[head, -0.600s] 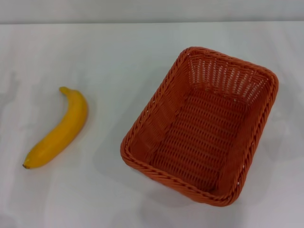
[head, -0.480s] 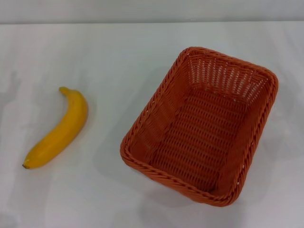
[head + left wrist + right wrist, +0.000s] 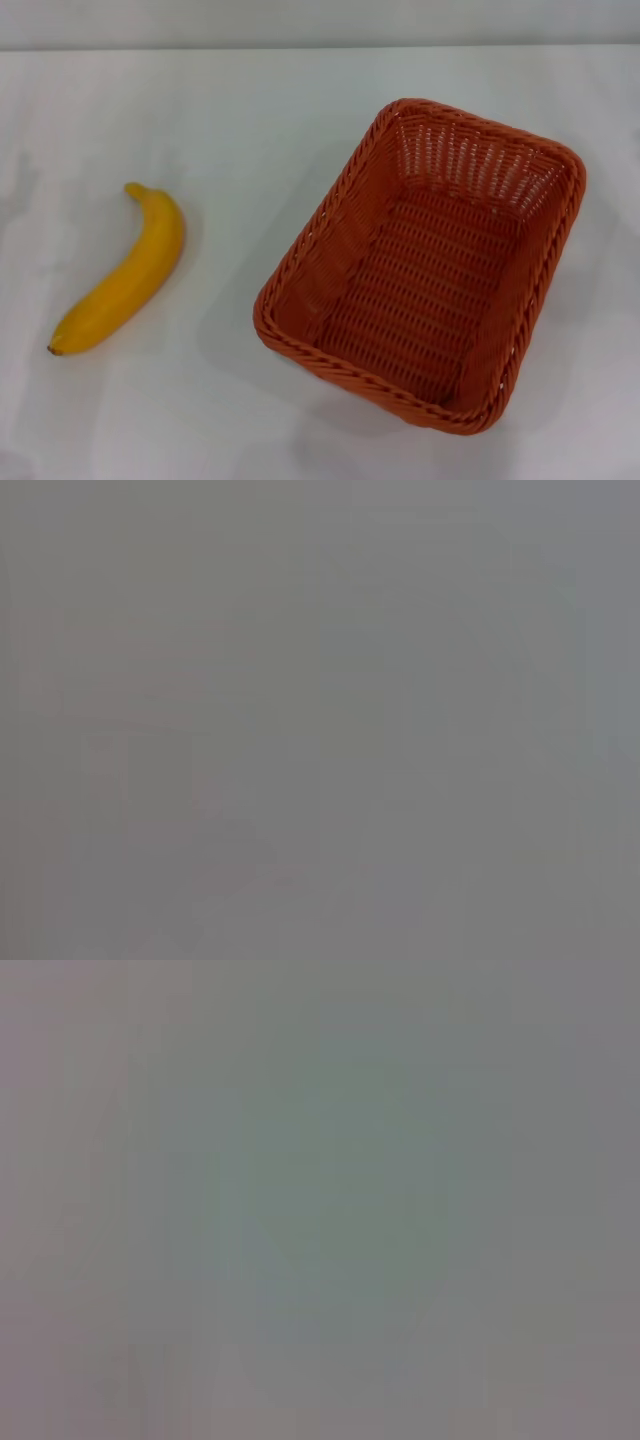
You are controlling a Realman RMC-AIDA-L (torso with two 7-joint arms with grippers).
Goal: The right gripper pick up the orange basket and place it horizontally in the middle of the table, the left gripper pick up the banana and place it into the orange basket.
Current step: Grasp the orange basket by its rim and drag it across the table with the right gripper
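The white table [image 3: 230, 110] fills the head view, and on it sits the orange basket [image 3: 425, 265], the biggest thing there and the mark from which the rest is placed. The basket stands upright with its open mouth up, turned at a slant to the table's edges, its long sides running from near-left to far-right, and nothing lies inside it. The banana [image 3: 122, 272] lies flat on the table well to the left of the basket, apart from it, its stem end pointing away from the robot and its dark tip nearer the robot. Neither gripper shows in any view, so whether their fingers are open or closed cannot be told; both wrist views show only a plain grey blur.
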